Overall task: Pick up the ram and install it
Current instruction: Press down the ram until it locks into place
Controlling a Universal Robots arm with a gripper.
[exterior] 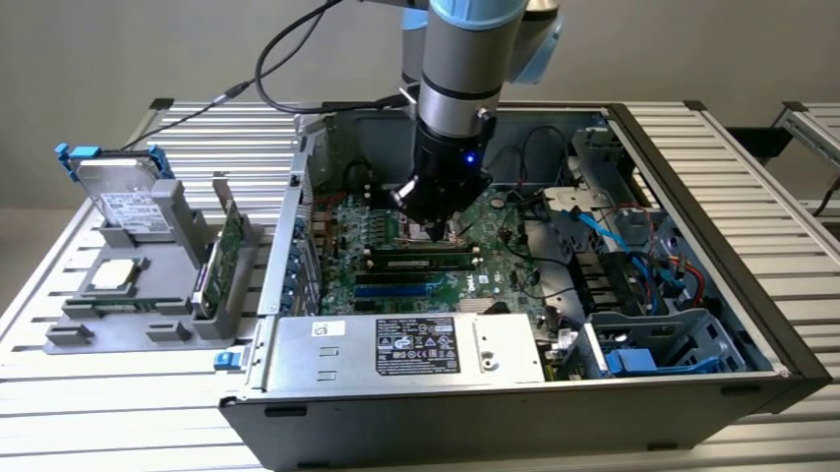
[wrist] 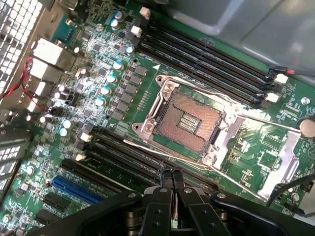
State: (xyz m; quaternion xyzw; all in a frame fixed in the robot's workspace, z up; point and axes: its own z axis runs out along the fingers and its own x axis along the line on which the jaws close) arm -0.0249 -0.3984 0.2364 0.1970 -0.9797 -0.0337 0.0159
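The ram (exterior: 423, 262), a narrow green stick with black chips, stands along a slot on the motherboard (exterior: 506, 280) inside the open computer case. My gripper (exterior: 438, 228) hangs just behind it over the board, close to the processor socket. In the wrist view my gripper (wrist: 172, 178) is shut, with the black fingertips (wrist: 166, 178) pressed together and nothing visible between them. Beyond the tips lie the empty processor socket (wrist: 189, 120) and dark memory slots (wrist: 138, 157).
A grey tray (exterior: 79, 334) on the exterior view's left carries a hard drive (exterior: 125, 202), a square silver chip (exterior: 116, 273) and a green card with a bracket (exterior: 231, 246). The power supply (exterior: 407, 349), blue cables (exterior: 617, 241) and case walls (exterior: 709, 197) hem in the board.
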